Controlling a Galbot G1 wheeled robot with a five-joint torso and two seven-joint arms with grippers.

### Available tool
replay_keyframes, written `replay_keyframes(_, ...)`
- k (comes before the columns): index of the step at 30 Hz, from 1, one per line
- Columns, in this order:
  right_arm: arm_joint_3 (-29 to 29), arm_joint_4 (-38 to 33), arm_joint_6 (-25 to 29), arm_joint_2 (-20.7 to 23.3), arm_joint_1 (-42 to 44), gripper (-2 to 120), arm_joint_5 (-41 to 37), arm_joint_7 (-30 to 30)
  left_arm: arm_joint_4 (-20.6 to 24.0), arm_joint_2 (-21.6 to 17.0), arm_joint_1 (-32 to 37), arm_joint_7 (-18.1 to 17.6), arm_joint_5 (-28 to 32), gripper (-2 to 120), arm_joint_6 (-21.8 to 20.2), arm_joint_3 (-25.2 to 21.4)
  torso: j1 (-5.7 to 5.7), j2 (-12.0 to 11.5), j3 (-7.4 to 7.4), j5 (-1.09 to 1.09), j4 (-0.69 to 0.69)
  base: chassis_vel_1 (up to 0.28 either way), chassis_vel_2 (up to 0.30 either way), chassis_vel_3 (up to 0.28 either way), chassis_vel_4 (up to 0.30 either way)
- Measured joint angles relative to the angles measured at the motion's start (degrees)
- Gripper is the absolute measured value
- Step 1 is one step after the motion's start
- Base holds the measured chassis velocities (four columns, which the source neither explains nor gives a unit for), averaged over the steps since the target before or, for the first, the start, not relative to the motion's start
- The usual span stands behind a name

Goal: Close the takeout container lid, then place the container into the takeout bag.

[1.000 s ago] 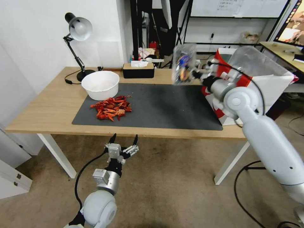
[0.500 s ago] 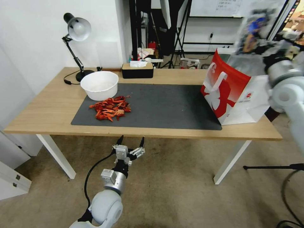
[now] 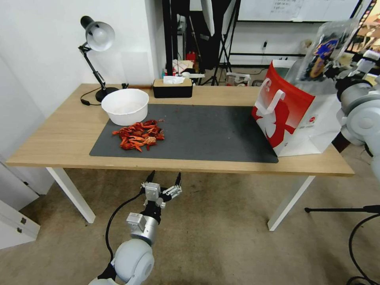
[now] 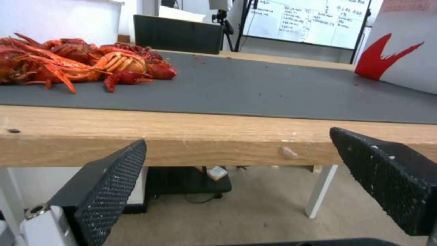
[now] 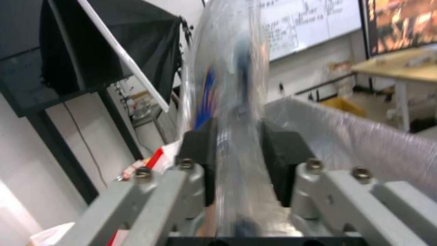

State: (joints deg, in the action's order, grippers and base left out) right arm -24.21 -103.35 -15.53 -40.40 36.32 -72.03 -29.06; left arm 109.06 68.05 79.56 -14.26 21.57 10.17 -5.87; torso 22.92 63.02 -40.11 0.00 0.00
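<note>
Now on bagging step: my right gripper [image 5: 237,160] pinching closed takeout container [image 3: 322,53], held on edge above takeout bag [image 3: 293,114] mouth. Next, I judge: lower between foil walls, then release. Left gripper [image 3: 163,183] spread, idle below table [image 3: 51,142] edge.

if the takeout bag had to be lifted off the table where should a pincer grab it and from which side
Probably by the white flat handle on the takeout bag, coming from above on the mat side. The handle loop lies against the red face near the rim, and the takeout container in the right pincer occupies the space over the mouth.
</note>
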Motion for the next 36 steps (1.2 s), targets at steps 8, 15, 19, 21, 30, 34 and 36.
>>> replay_keyframes(8,-0.06,-0.05,-0.88,-0.75,0.64,55,-2.25,-0.45,0.29,0.02,0.10,-0.33,0.01,100,-0.12,-0.46,0.00,0.00,0.00,0.00,0.00,0.000,0.000,0.000,0.000)
replay_keyframes(15,0.17,-1.95,0.25,-0.82,2.04,80,0.05,1.54,0.41,0.05,-0.02,-0.50,0.18,100,-0.39,-0.52,0.00,0.00,0.00,0.00,-0.01,0.000,0.000,0.000,0.000)
replay_keyframes(19,0.30,-5.24,1.92,-0.23,4.28,98,3.98,5.16,0.49,0.13,-0.16,-0.42,0.36,100,-0.56,-0.59,0.00,0.00,0.00,-0.01,0.00,0.000,0.000,0.000,0.000)
replay_keyframes(21,0.31,-6.04,2.51,0.02,5.09,99,5.63,6.46,0.53,0.16,-0.19,-0.37,0.41,100,-0.56,-0.66,0.00,0.00,0.00,-0.01,0.00,0.000,0.000,0.000,0.000)
replay_keyframes(30,-5.12,-16.92,7.72,2.82,21.77,100,19.83,17.86,0.38,-0.15,-0.26,4.31,3.46,100,1.06,-1.59,0.00,0.02,0.01,-0.01,0.00,0.000,0.000,0.000,0.000)
replay_keyframes(34,-6.95,-18.97,8.46,2.87,26.06,100,21.73,19.02,0.26,-0.21,-0.23,4.86,3.51,100,1.32,-1.49,0.00,0.02,0.01,-0.01,-0.03,0.000,0.000,0.000,0.000)
replay_keyframes(36,-7.16,-19.76,9.19,2.16,28.13,100,22.82,19.17,0.31,-0.10,0.16,4.91,3.54,100,1.61,-1.74,0.00,0.02,0.01,-0.01,0.00,0.000,0.000,0.000,0.000)
